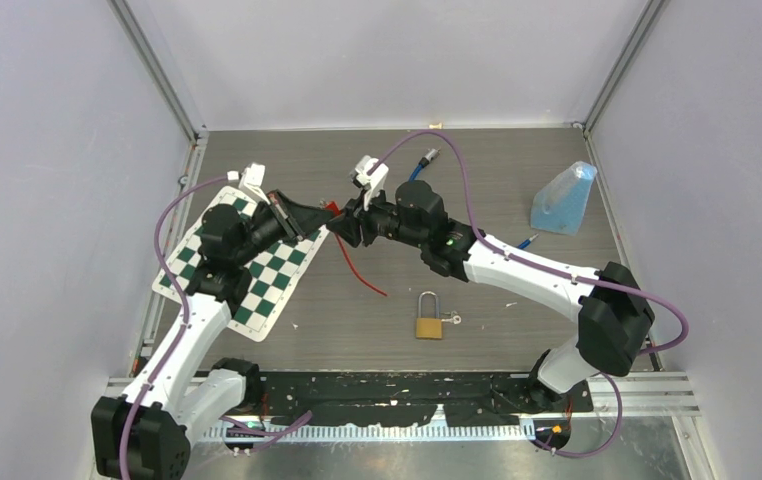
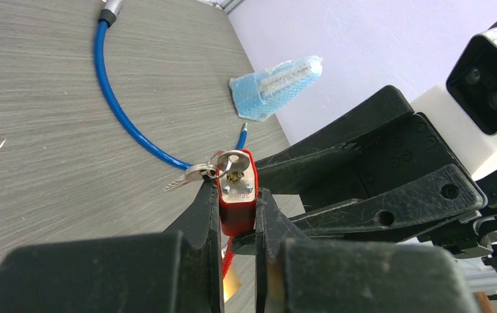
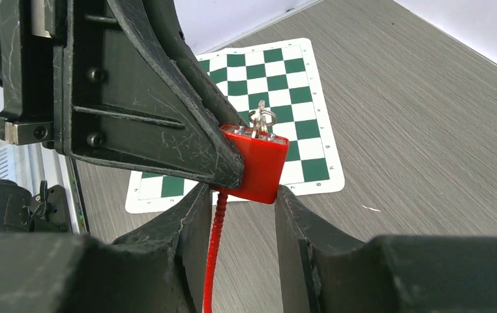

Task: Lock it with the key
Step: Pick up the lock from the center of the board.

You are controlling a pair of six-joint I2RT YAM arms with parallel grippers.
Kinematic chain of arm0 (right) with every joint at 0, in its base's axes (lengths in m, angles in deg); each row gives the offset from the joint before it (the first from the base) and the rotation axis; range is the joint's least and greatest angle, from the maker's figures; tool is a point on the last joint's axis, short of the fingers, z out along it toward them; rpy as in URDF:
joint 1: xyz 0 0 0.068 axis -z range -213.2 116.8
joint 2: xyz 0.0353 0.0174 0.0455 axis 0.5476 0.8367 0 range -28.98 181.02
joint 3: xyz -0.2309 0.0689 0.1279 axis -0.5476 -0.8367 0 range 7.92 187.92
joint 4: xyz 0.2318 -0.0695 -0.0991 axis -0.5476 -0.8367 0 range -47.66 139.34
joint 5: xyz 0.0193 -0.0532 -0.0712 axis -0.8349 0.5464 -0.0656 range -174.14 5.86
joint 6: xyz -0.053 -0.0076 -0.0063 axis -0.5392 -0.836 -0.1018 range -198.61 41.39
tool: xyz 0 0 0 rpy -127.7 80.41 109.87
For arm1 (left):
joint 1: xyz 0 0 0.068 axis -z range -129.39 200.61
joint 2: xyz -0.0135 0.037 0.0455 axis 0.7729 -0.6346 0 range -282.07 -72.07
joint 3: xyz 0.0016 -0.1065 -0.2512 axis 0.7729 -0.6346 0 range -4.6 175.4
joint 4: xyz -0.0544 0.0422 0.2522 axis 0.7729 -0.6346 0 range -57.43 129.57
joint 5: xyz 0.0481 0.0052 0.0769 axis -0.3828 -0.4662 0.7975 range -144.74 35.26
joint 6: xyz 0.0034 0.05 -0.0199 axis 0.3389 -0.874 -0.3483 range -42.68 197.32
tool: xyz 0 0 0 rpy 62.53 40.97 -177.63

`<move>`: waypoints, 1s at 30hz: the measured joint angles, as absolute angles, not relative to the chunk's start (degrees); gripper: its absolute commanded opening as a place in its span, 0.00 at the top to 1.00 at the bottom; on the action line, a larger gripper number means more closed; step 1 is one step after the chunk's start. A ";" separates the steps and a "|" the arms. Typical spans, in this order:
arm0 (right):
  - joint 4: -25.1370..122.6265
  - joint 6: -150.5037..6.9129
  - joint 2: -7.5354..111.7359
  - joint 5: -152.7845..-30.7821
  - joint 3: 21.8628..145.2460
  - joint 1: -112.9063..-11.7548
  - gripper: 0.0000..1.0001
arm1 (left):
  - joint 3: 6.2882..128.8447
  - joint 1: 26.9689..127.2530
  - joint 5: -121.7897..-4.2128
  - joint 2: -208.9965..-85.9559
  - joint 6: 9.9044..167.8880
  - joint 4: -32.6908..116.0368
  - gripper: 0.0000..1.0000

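Top external view, left to right: chessboard mat [image 1: 257,290] lies at the table's left; left gripper [image 1: 319,214] is above its far corner, clamped on the red padlock [image 1: 333,208]; the lock is held off the table between both arms, key ring [image 2: 227,162] at its keyhole face; right gripper [image 1: 347,224] pinches the lock's other end; red cable [image 1: 359,270] trails down; brass padlock [image 1: 429,326] lies nearer; blue bag [image 1: 564,198] far right.

Nothing here can really be read. The red padlock [image 2: 238,212] has a short marking stamped into its silver keyhole end, but the characters are too small and blurred to make out.
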State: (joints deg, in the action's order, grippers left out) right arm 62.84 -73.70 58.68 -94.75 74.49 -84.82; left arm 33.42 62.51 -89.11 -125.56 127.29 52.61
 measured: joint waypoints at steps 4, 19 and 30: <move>63.27 -73.07 58.50 -94.95 73.90 -84.86 0.26 | 33.64 62.49 -89.74 -125.41 125.89 52.21 1.00; 66.42 -70.21 53.87 -102.12 64.23 -85.23 0.37 | 37.68 62.67 -98.22 -121.41 120.19 51.54 1.00; 74.38 -65.07 52.29 -104.37 63.75 -85.89 0.91 | 37.68 62.67 -100.30 -121.17 120.45 51.75 0.97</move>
